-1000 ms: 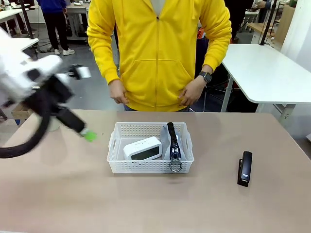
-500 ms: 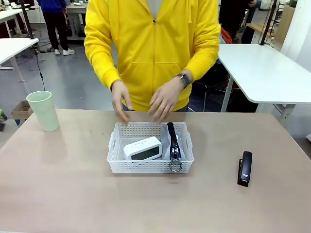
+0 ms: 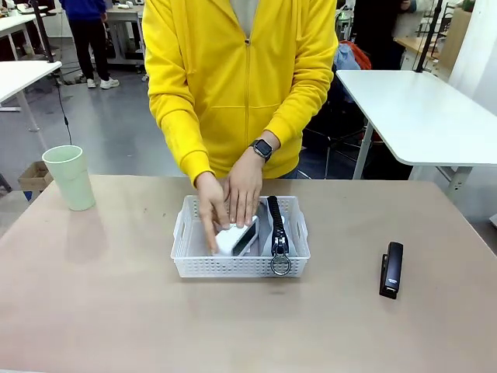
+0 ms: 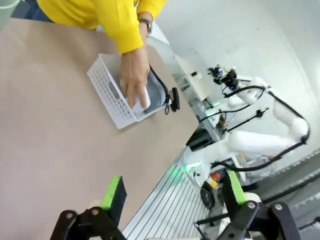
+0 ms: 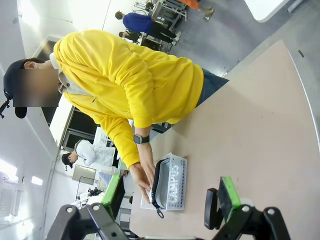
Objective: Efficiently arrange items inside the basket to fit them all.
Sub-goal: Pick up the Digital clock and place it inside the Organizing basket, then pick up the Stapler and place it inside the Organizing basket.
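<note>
Nearest the robot, the left gripper (image 4: 172, 190) and the right gripper (image 5: 171, 194) both hang well back from the work with fingers spread wide and nothing between them. On the table (image 3: 116, 311), the black stapler (image 3: 391, 269) lies alone, well to the right of the basket (image 3: 233, 268). Inside the basket, the grey pouch (image 3: 276, 229) stands on edge along the right wall, its ring pull hanging over the front rim. Just beside it, the person's hands (image 3: 229, 203) press on the white box (image 3: 241, 237), which sits tilted. The pale green cup (image 3: 70, 177) stands upright far off at the left, near the table's far edge. The step looks like tipping the box onto its edge. To do it well, it should end snug against the pouch, so the left of the basket is free for the cup and stapler. The arms should wait until the hands are out.
</note>
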`<state>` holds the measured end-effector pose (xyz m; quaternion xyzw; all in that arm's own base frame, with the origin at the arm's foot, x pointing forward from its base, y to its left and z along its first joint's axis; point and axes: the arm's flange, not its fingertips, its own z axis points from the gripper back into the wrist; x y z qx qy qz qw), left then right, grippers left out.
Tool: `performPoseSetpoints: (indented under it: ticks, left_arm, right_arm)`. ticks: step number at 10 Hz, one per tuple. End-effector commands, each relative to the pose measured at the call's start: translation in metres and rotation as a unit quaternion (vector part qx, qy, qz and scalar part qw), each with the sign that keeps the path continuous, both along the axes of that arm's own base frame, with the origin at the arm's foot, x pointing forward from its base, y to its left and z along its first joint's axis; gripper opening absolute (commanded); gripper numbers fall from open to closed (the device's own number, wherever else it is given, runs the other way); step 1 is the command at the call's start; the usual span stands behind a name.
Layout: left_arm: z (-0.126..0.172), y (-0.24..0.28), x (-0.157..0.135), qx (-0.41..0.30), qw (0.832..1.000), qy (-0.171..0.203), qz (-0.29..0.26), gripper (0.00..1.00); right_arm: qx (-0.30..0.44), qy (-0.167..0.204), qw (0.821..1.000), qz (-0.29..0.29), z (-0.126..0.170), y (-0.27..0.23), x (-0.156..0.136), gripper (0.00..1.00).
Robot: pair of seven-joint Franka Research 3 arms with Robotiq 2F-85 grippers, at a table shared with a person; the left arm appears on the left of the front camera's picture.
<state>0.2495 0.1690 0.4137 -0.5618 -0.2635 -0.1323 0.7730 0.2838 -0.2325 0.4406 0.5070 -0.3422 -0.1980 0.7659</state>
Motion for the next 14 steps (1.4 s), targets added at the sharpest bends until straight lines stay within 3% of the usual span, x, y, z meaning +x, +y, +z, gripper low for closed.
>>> performPoseSetpoints:
  ticks: [1,14]
  left_arm:
    - [0.0197,-0.0076,-0.0025,0.006,1.0,0.003,0.002,1.0]
    - [0.0197,-0.0076,-0.0025,0.006,1.0,0.003,0.002,1.0]
  right_arm:
    - [0.005,-0.012,1.0,-0.002,0.0023,-0.001,0.0018,1.0]
    - [0.005,-0.012,1.0,-0.002,0.0023,-0.001,0.0018,1.0]
